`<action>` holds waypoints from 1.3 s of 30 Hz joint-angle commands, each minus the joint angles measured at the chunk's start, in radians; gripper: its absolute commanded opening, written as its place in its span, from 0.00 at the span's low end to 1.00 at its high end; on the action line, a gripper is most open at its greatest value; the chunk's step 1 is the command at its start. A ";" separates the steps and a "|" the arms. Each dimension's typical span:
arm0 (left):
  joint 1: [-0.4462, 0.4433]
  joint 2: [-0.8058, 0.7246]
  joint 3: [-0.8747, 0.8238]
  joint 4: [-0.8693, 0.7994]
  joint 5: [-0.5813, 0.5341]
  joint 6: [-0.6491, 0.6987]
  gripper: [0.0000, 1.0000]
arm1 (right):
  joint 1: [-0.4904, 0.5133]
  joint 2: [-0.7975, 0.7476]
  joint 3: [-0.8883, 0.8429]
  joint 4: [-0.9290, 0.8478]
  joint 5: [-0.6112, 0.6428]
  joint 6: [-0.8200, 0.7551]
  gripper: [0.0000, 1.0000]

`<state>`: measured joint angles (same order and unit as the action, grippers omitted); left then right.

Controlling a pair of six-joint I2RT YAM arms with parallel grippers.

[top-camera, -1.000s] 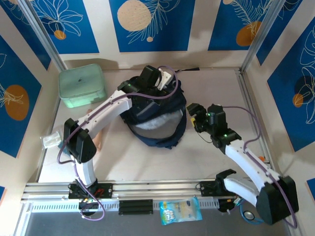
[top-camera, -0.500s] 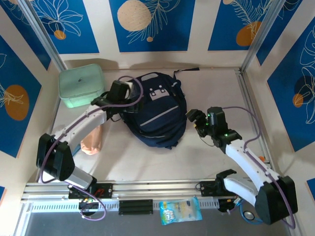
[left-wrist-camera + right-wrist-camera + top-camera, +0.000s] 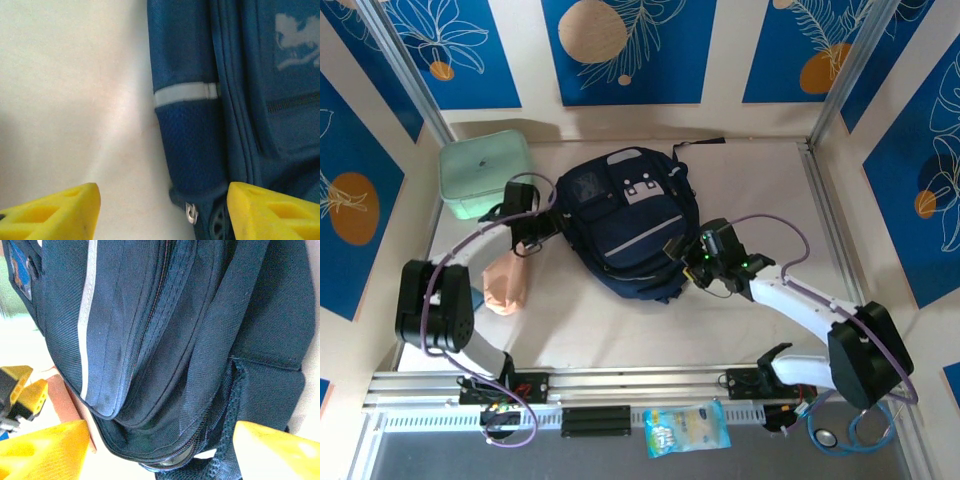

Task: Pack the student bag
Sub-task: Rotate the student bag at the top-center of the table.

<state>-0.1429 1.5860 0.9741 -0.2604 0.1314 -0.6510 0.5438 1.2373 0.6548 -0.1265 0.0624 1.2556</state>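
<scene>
The student bag [image 3: 630, 225] lies flat at the centre of the table [image 3: 750, 320], front pocket up. Its long axis runs from the upper middle of the top view down toward the lower middle, leaning slightly right.

The left gripper [image 3: 545, 228] sits just beside the bag's left flank. In the left wrist view its yellow fingers [image 3: 55, 215] stand apart with nothing between them but bare table and the bag's edge, where a small zip pull [image 3: 190, 212] shows.

The right gripper [image 3: 678, 255] is at the bag's lower right corner and looks the closer of the two. Its fingers [image 3: 45, 450] are also spread, with the zipped seam [image 3: 150, 330] straight ahead and the bag's end fold lying between them, unclamped.

Free room is to the right of the bag and below it. The left side is tighter, with the mint box [image 3: 485, 175] at upper left and a peach pouch [image 3: 505, 285] below it.
</scene>
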 commanded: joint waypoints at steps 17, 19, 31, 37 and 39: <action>-0.001 0.241 0.076 0.257 0.174 -0.080 0.33 | 0.102 0.149 0.055 0.050 -0.042 0.074 0.74; -0.005 0.248 0.082 0.271 0.189 -0.084 0.23 | 0.096 0.179 0.068 0.044 -0.046 0.062 0.72; -0.179 0.058 -0.081 0.350 0.126 -0.167 0.00 | -0.159 0.256 0.192 -0.079 0.007 -0.204 0.68; -0.355 0.028 -0.071 0.350 0.078 -0.194 0.00 | -0.336 0.280 0.240 -0.118 0.035 -0.364 0.68; -0.396 0.052 -0.046 0.339 0.077 -0.211 0.00 | -0.373 0.293 0.248 -0.118 0.036 -0.403 0.68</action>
<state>-0.4854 1.6402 0.8894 0.0521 0.1822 -0.8406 0.2024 1.5074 0.8738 -0.2169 0.0853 0.9703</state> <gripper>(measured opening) 0.048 0.682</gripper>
